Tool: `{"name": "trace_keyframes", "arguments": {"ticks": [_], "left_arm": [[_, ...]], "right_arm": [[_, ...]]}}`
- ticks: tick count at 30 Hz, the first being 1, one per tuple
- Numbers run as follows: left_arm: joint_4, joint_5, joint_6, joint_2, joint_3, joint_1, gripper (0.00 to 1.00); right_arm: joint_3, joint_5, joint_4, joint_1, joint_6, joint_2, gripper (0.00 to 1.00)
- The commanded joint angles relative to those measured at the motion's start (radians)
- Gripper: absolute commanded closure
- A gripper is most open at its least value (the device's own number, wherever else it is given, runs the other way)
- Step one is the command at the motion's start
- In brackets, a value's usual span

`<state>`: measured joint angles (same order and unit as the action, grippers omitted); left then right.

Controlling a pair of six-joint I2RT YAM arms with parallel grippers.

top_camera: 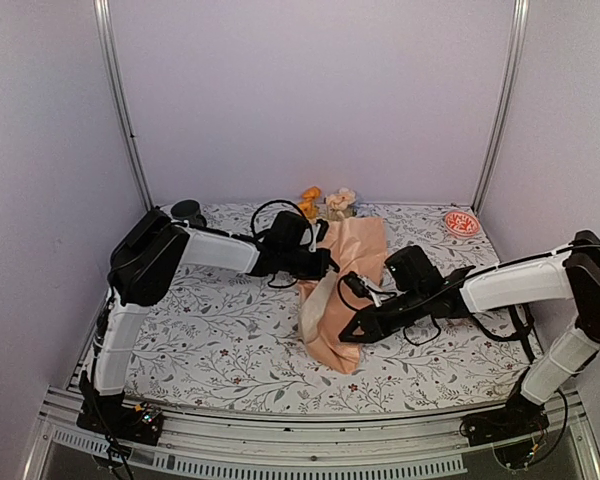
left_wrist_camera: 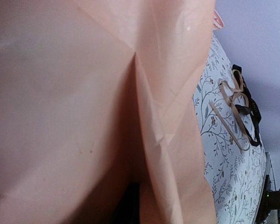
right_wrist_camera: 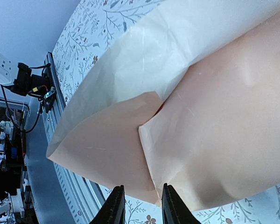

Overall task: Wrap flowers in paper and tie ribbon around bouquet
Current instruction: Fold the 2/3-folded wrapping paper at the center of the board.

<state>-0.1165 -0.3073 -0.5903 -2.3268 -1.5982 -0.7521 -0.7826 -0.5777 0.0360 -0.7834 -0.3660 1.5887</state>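
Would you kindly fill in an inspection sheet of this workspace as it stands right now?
Surface: white floral-patterned table cover, lying flat.
Job's things: peach-orange paper sheet folded over the artificial flowers, blooms showing at its far end; flat tan ribbon loose on the cover, not yet tied.
Clutter: black strap lying with the ribbon; small red round dish far right; dark round object far left.
Grippers: left gripper shut, apparently on the paper's edge; right gripper slightly open at the paper's near corner.
Cables: black cables looping along both arms.
Surroundings: pale walls, metal frame posts.
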Motion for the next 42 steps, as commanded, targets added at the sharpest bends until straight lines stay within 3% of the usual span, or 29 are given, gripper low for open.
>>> {"name": "trace_keyframes", "arguments": {"ticks": [1,4,8,11,21,31,42], "left_arm": [[0.059,0.028,0.024,-0.025,-0.008,-0.015,1.00],[0.062,0.046,0.031,0.000,-0.002,-0.021,1.00],[0.067,0.081,0.046,0.044,0.009,-0.033,1.00],[0.068,0.094,0.048,0.074,0.020,-0.041,1.00],[0.072,0.130,0.050,0.161,0.008,-0.101,1.00],[0.050,0.069,-0.005,0.013,-0.060,-0.116,1.00],[0.041,0.086,-0.041,-0.039,-0.043,-0.088,1.00]], "right_arm": [[0.012,0.012,-0.025,0.108,-0.030,-0.044,0.70],[-0.067,-0.044,-0.027,0.180,-0.014,0.060,0.74],[-0.177,-0.104,-0.025,0.272,0.003,0.236,0.88],[-0.234,-0.146,-0.002,0.288,0.009,0.360,0.92],[-0.328,-0.175,0.021,0.285,-0.001,0.523,0.97],[-0.313,-0.185,-0.036,0.273,-0.042,0.495,0.99],[-0.136,0.009,-0.136,0.274,-0.210,0.194,0.90]]}}
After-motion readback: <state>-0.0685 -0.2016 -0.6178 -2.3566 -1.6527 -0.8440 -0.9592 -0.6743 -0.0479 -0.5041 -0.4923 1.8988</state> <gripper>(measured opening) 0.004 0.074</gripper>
